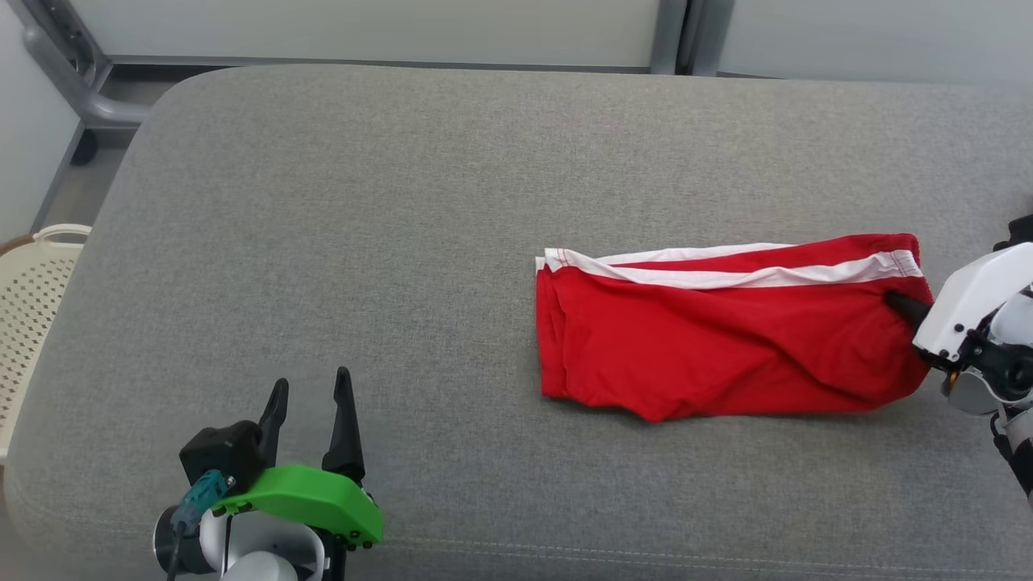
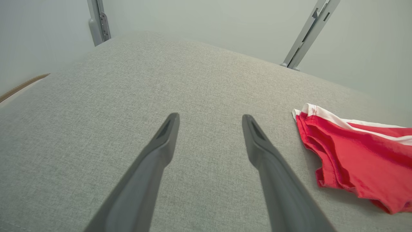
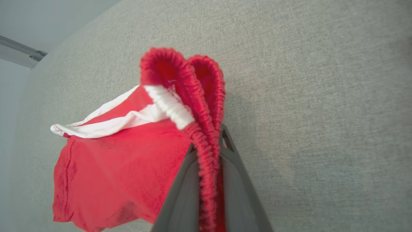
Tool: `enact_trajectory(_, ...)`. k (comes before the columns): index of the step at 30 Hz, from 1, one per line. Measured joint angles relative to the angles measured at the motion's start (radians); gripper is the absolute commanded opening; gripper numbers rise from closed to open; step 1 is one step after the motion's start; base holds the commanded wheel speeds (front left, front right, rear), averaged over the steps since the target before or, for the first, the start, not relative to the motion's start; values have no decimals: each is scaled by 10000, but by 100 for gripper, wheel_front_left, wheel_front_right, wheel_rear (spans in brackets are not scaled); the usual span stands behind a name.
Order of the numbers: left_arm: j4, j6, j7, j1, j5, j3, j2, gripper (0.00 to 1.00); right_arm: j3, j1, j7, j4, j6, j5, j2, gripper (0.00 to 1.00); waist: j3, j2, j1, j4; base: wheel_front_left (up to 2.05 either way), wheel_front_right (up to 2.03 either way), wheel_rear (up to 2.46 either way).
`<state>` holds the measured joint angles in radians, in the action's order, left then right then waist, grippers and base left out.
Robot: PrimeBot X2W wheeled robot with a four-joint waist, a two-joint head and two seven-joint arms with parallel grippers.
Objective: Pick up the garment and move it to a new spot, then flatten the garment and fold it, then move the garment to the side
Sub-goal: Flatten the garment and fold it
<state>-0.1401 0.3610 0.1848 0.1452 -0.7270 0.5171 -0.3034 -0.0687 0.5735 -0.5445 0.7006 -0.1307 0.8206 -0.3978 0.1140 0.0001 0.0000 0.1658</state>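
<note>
A cream basket point(image 1: 36, 290) with a perforated wall stands off the left edge of the grey padded surface point(image 1: 363, 242). Just a slice of it is in view, so what it holds cannot be told. The red shorts point(image 1: 726, 339) lie folded lengthwise on the right half of the surface, with a white stripe point(image 1: 726, 278) along the far side and the leg hems toward the middle. The right hand point(image 1: 897, 303) comes in from the right edge and is clamped on the gathered red waistband point(image 3: 193, 96). In the right wrist view its two dark fingers point(image 3: 180, 193) pinch the elastic between them, and that end of the shorts bunches up off the surface. The left hand point(image 1: 311, 379) hangs over bare surface at the lower left, well apart from the shorts, its fingers point(image 2: 161, 145) spread wide and holding nothing.
</note>
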Motion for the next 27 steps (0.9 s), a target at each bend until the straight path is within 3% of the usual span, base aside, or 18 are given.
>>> enact_trajectory(7,40,-2,-15,16,0,44,10,100,309,-101,-263,-393,0,-378,44,0,40,0,0,-480,0,0,0)
enact_trajectory(19,36,-100,-48,43,-52,100,8,100,290,-300,-1453,-2226,2,-360,1684,0,-130,0,0,-557,0,0,0)
enact_trajectory(27,42,-151,-13,40,-151,136,65,100,757,-90,-2301,-2523,0,-1384,3074,0,-228,0,0,-163,0,0,0)
